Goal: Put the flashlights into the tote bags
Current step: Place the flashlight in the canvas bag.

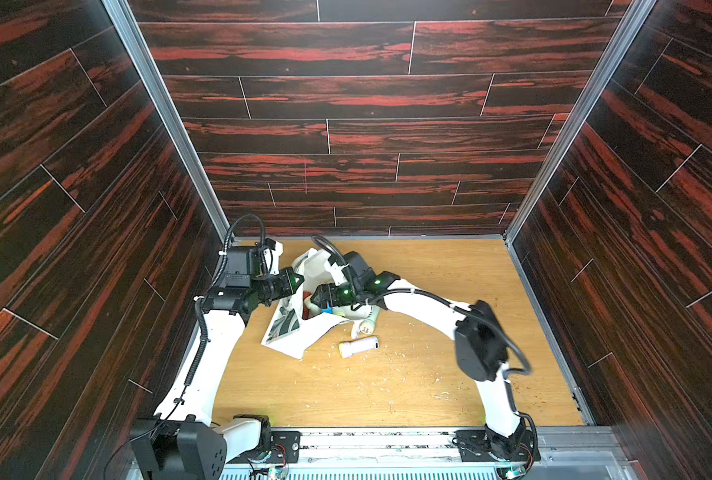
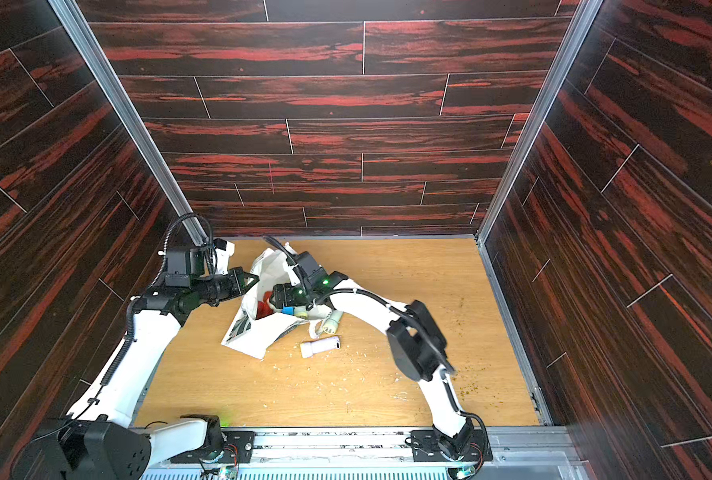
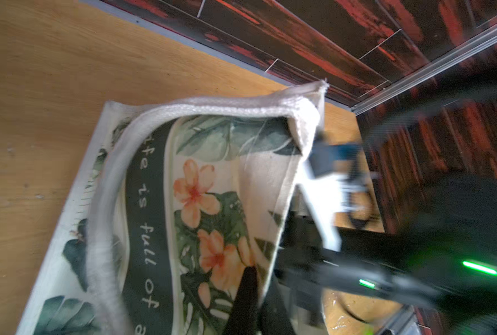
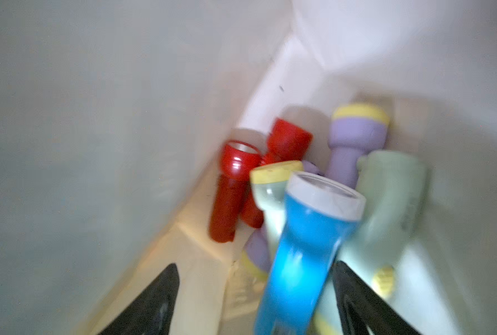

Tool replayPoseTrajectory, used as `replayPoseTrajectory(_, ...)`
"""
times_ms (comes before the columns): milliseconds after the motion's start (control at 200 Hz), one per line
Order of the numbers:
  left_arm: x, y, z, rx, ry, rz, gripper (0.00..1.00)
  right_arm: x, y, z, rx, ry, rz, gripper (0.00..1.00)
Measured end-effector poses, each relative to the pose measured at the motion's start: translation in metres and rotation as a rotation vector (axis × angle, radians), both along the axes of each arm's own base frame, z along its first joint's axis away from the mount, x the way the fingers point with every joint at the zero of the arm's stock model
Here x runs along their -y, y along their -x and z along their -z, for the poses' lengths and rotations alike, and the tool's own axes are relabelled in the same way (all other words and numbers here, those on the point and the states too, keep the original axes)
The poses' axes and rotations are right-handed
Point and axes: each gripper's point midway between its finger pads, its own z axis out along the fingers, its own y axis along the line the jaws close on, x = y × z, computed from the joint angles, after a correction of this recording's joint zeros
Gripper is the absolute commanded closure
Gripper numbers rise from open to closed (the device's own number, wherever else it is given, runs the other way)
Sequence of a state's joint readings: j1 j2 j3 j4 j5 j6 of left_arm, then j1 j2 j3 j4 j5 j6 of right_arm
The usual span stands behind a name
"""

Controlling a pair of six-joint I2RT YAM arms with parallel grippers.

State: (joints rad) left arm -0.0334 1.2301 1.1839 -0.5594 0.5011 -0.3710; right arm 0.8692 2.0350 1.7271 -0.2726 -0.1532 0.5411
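Blue flashlight (image 4: pixel 305 249) loose between your right gripper's (image 4: pixel 255 264) spread jaws, inside tote bag (image 1: pixel 294 338); left gripper (image 1: pixel 298 282) pinches its rim. White flashlight (image 1: pixel 358 347), cream flashlight (image 1: pixel 366 325) outside, on table (image 1: pixel 429 374).

We see pale crumbs (image 1: pixel 404 376) scattered across the middle of the worktop (image 1: pixel 304 395), dark red-grained panels (image 1: pixel 346 104) walling three edges, a metal rail (image 1: pixel 387 439) along the near edge.

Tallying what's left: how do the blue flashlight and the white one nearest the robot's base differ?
The blue flashlight is inside the tote bag, between the right gripper's open fingers; the white flashlight lies outside on the table. The blue flashlight has a white-rimmed head; the white flashlight is pale all over. Both have wider heads.
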Motion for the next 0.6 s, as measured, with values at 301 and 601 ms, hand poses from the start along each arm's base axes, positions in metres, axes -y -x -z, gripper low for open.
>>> replayPoseTrajectory(301, -0.029, -0.006, 0.006, -0.017, -0.061, -0.109, 1.00, 0.055, 0.010, -0.088, 0.239, -0.145, 0.141, 0.11)
replayPoseTrajectory(601, -0.052, -0.007, 0.013, -0.039, -0.127, -0.202, 1.00, 0.114, 0.015, -0.028, 0.211, 0.002, 0.329, 0.11)
